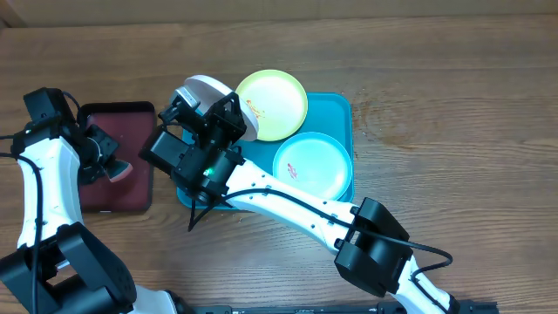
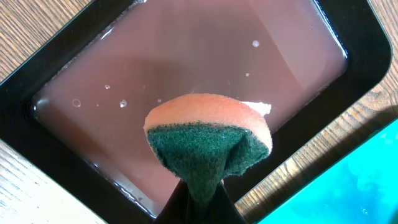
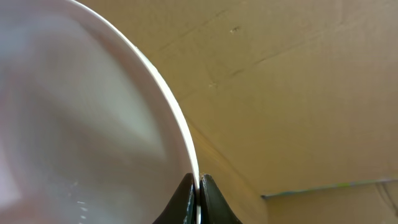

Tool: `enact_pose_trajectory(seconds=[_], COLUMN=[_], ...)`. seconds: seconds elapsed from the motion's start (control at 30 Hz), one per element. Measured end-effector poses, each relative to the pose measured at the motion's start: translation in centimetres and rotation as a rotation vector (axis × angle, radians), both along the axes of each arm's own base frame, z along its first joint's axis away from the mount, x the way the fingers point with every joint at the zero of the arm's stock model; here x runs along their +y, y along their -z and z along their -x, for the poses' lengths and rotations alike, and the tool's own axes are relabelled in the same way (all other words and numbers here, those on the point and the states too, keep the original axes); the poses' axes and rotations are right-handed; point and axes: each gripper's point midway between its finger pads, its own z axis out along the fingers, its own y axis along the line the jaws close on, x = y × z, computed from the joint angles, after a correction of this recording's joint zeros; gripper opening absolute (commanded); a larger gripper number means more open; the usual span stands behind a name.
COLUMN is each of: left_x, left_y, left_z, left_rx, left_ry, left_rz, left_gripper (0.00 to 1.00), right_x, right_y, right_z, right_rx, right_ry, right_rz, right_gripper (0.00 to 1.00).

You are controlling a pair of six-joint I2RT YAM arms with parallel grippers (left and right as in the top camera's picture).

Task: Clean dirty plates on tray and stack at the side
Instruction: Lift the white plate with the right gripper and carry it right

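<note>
A wooden table [image 1: 436,70] is seen from above, with a teal tray [image 1: 337,109] set at its centre. A yellow-green plate [image 1: 275,105] is laid flat at 12 o'clock in the tray. Its far edge overhangs the tray's rim, and a small red smear is seen near its 9 o'clock edge. An aqua plate [image 1: 314,166] is laid flat at 4 o'clock in the tray, with a small red mark on its left half. It lies close to the yellow-green plate, but whether the two touch cannot be told.

At 10 o'clock of the tray, a white plate [image 1: 205,90] is held tilted and raised over the tray's corner by the right gripper [image 3: 198,186]. In the right wrist view, the plate's rim is pinched between the two dark fingers, which are closed down to the thickness of the rim.

At 9 o'clock of the teal tray, just beside it, a dark red tray [image 1: 122,122] with a black rim is placed. In the left wrist view a thin pool of liquid with small bubbles is seen in it. The left gripper [image 2: 200,202] is hung over this tray, clamped tightly on a sponge [image 2: 208,124]. The sponge has an orange face and a dark green scouring face. The sponge does not touch the liquid.
</note>
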Motion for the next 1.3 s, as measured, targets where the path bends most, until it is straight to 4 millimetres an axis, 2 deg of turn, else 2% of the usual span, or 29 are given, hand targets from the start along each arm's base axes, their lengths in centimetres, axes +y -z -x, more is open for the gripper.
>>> enact_pose_trajectory(seconds=[0.3, 0.5, 0.63, 0.7, 0.77, 0.87, 0.97, 1.07, 1.1, 1.13, 1.2, 1.3], left_x=[-0.2, -0.2, -0.3, -0.3, -0.3, -0.4, -0.6, -0.7, -0.7, -0.7, -0.8, -0.9], left_y=[0.0, 0.0, 0.0, 0.0, 0.0, 0.0, 0.0, 0.0, 0.0, 0.0, 0.0, 0.0], left_z=[-0.1, -0.1, -0.1, -0.1, -0.1, -0.2, -0.3, -0.3, -0.3, -0.3, -0.4, -0.4], left_rx=[-0.005, -0.006, -0.007, -0.008, -0.008, -0.011, -0.016, -0.019, -0.019, -0.02, -0.022, -0.026], left_ry=[0.004, 0.005, 0.005, 0.006, 0.006, 0.008, 0.011, 0.013, 0.013, 0.014, 0.015, 0.018], left_rz=[0.009, 0.013, 0.015, 0.015, 0.015, 0.023, 0.032, 0.038, 0.038, 0.04, 0.044, 0.051], left_gripper=[0.04, 0.04, 0.04, 0.04, 0.04, 0.04, 0.04, 0.04, 0.04, 0.04, 0.04, 0.04], right_x=[0.0, 1.6, 1.7, 1.3, 1.1, 0.2, -2.8, -7.7, -10.8, -11.6, -16.2, -23.5], right_y=[0.1, 4.4, 1.9, 1.9, 3.6, 6.1, 8.1, 9.7, 10.2, 10.3, 10.6, 10.8], right_z=[0.1, 1.1, -0.4, -0.7, -0.4, -0.8, -3.0, -6.0, -7.5, -7.9, -9.3, -9.9], right_rx=[0.008, 0.264, 0.127, 0.161, 0.301, 0.465, 0.588, 0.722, 0.787, 0.804, 0.87, 0.939], right_ry=[-0.003, -0.164, -0.105, -0.119, -0.177, -0.187, -0.085, 0.036, 0.094, 0.108, 0.177, 0.297], right_rz=[0.007, 0.03, -0.065, -0.079, -0.093, -0.218, -0.421, -0.653, -0.777, -0.814, -0.962, -1.125], right_gripper=[0.04, 0.04, 0.04, 0.04, 0.04, 0.04, 0.04, 0.04, 0.04, 0.04, 0.04, 0.04])
